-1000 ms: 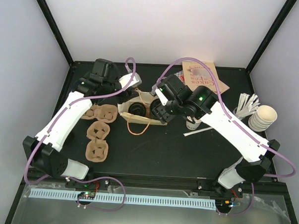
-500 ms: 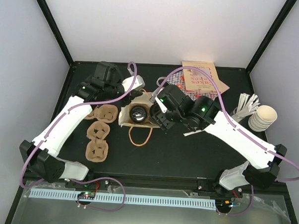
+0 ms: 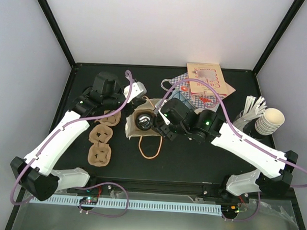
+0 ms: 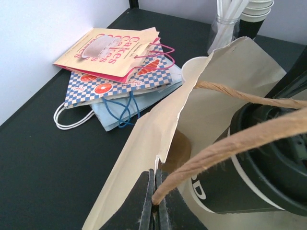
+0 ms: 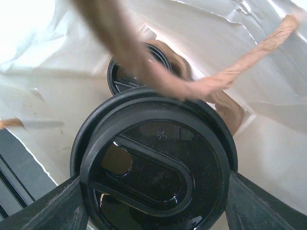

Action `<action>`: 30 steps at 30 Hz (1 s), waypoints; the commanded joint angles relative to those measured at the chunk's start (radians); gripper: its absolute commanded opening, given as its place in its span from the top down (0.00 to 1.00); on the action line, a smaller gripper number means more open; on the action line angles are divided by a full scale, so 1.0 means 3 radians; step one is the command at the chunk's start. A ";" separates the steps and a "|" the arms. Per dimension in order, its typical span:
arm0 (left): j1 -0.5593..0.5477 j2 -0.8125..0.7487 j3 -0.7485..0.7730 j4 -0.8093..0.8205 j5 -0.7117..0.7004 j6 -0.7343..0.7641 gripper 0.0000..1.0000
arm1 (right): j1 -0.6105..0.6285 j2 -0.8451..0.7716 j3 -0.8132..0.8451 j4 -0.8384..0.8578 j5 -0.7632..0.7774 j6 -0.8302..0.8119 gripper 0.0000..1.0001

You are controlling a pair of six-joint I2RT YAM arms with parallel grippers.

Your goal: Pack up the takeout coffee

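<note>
My left gripper [image 4: 154,191] was closed on the edge of the one tan bag [image 4: 139,158]. My right gripper [image 5: 153,203] held one coffee [image 5: 153,163] in the bag's mouth, and a second lid [image 5: 125,79] lay deeper inside. Two brown carriers [image 3: 101,134] lay on the black counter [image 3: 192,162], with white walls [image 3: 162,29] around it.

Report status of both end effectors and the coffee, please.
Left end effector shut on paper bag rim. Right end effector holds takeout coffee at bag mouth. Twine handle lies across it.
</note>
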 commanded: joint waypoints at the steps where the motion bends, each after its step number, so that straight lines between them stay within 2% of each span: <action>1: -0.0088 -0.0122 -0.0038 0.0193 -0.0003 -0.0206 0.98 | 0.0042 -0.0210 -0.0163 0.0245 0.0097 0.0122 0.32; 19: -0.0193 -0.0181 -0.0114 0.0162 0.0014 -0.0351 0.98 | 0.0252 -0.0613 -0.0812 0.0881 0.0415 0.0104 0.32; 30: -0.0215 -0.0196 -0.0083 0.0110 0.0031 -0.0311 0.98 | 0.0313 -0.0621 -0.0819 0.1174 0.0532 -0.0104 0.32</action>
